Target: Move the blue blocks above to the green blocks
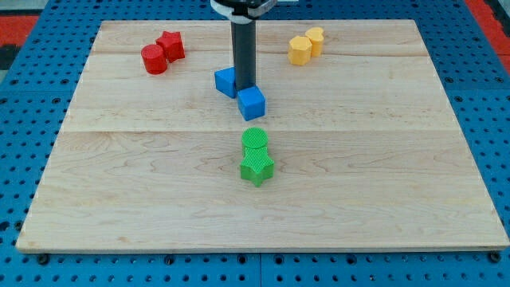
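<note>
My tip point(245, 85) rests on the worktop point(382, 175) between a blue triangular block and a blue cube, touching both; there are no jaws. The green blocks point(256, 156) sit just nearer. Nudge gently, keeping the blue blocks just beyond the green.

Bright, even light is falling across the pale wooden worktop point(382, 199), seemingly from overhead. The blocks are casting only short, soft shadows at their bases. No glare is showing on the wood. Everything is staying reasonably sharp, though the picture is looking slightly soft and low in resolution.
</note>
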Robot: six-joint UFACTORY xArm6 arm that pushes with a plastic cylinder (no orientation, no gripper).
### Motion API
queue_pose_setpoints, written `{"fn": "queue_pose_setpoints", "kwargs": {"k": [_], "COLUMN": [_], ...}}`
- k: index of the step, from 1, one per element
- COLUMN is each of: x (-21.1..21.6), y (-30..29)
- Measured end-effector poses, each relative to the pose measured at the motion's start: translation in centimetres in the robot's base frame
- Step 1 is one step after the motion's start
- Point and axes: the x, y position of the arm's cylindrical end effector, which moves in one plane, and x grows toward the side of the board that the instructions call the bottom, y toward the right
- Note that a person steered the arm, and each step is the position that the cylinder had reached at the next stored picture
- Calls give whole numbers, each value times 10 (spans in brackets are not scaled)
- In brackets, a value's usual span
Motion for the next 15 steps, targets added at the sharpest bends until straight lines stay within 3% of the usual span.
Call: {"fn": "queue_pose_setpoints", "kwargs": {"k": [4, 5, 6, 7, 8, 10, 12, 13, 14, 15], "x": [21, -2, -53, -78, -60, -28, -24, -48, -59, -35], "y": [21, 24, 16, -53, -63, 1, 40, 34, -26, -33]}}
